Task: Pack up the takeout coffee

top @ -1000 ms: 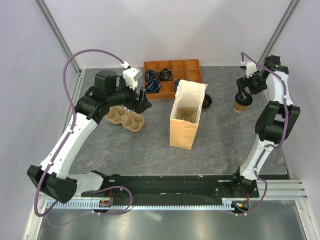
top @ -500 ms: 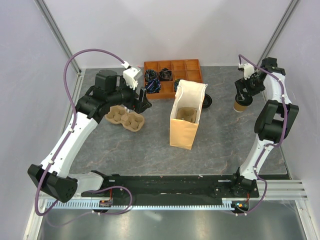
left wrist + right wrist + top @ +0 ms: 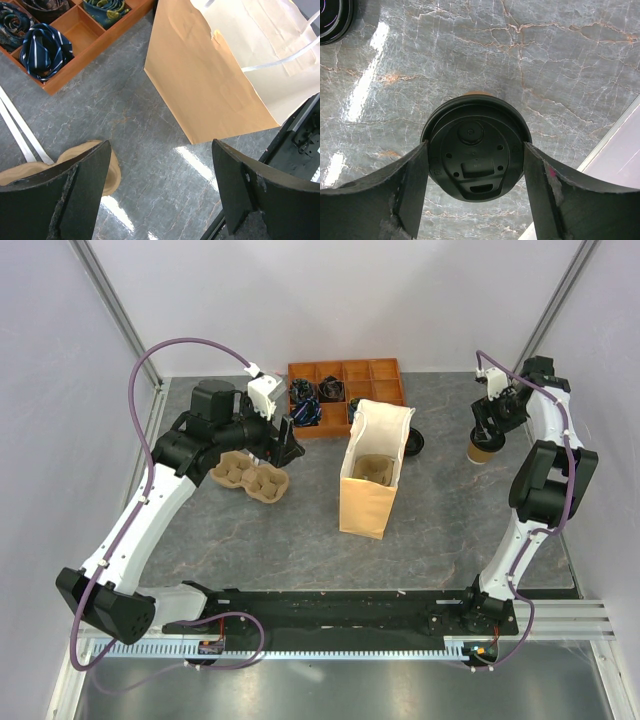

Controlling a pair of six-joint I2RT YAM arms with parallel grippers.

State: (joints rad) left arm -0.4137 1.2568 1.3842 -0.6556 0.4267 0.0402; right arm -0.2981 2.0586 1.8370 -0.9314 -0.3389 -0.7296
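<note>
Right wrist view: my right claw (image 3: pixel 475 145) clamps the coffee (image 3: pixel 476 167) by its lid, at frame centre. My left claw (image 3: pixel 161 145) stands wide apart.

Open paper bag (image 3: pixel 365 508) mid-table, orange compartment tray (image 3: pixel 380 390) holding rolled ties (image 3: pixel 44 42), cardboard cup carrier (image 3: pixel 250 478)

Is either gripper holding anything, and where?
The left gripper is open, empty. The right gripper straddles the takeout coffee at its black lid; whether it grips cannot be told.
</note>
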